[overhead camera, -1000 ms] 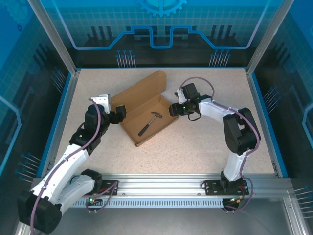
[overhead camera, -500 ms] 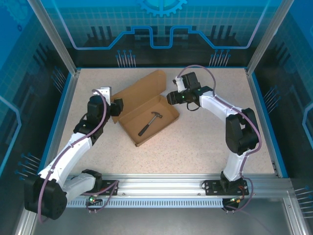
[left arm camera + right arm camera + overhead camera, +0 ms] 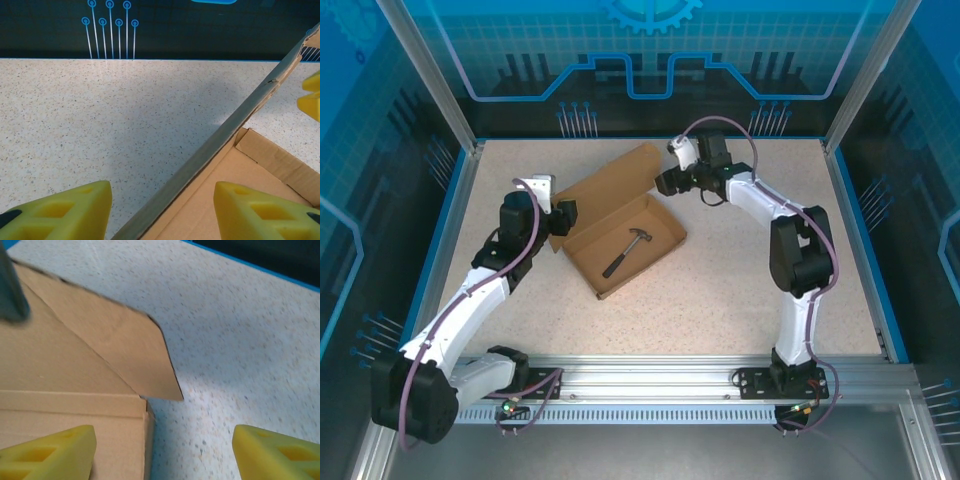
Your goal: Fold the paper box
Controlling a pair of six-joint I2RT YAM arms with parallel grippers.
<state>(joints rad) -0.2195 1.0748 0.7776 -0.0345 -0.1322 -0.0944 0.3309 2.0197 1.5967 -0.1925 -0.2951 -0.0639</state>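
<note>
Box (image 3: pixel 615 180) lies open near the middle of the table (image 3: pixel 740 280), turned on a slant, its lid (image 3: pixel 605 172) leaning back toward the upper left of the top view. A hammer (image 3: pixel 628 250) rests inside the shallow tray, about in the centre.

From above, the left gripper (image 3: pixel 563 213) is at the tray's left end and the right gripper (image 3: pixel 662 185) at its upper right corner, just by the lid.

Up close at the left wrist, the left gripper (image 3: pixel 162 212) is spread. Its yellow fingers (image 3: pixel 65 212) sit in the two lower corners of the frame, and a wall (image 3: pixel 200 155) of the box runs diagonally between them with a gap on each side.

At the right wrist, the right gripper (image 3: pixel 162 452) is spread wide too. One finger is over the cardboard at lower left and the other over bare table at lower right. A corner of the box (image 3: pixel 60 365) sits between them, and a pointed flap (image 3: pixel 135 355) sticks out above it toward the middle of the frame.
</note>
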